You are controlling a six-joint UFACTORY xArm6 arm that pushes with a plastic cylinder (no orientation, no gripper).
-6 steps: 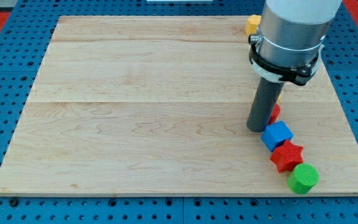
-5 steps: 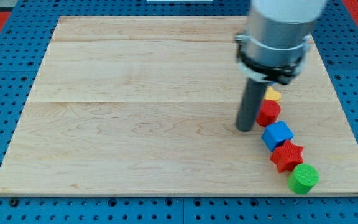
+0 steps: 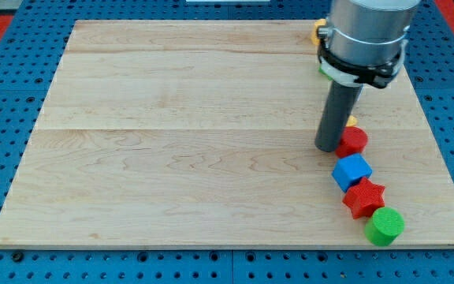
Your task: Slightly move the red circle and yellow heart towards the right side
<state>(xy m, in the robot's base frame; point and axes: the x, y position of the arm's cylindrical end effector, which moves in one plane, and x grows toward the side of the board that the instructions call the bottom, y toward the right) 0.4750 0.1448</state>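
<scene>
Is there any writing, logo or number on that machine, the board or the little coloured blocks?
None can be read.
The arm's grey housing shows no label.
The wooden board is bare wood grain.
The red circle, blue block, red star and green cylinder are plain.
</scene>
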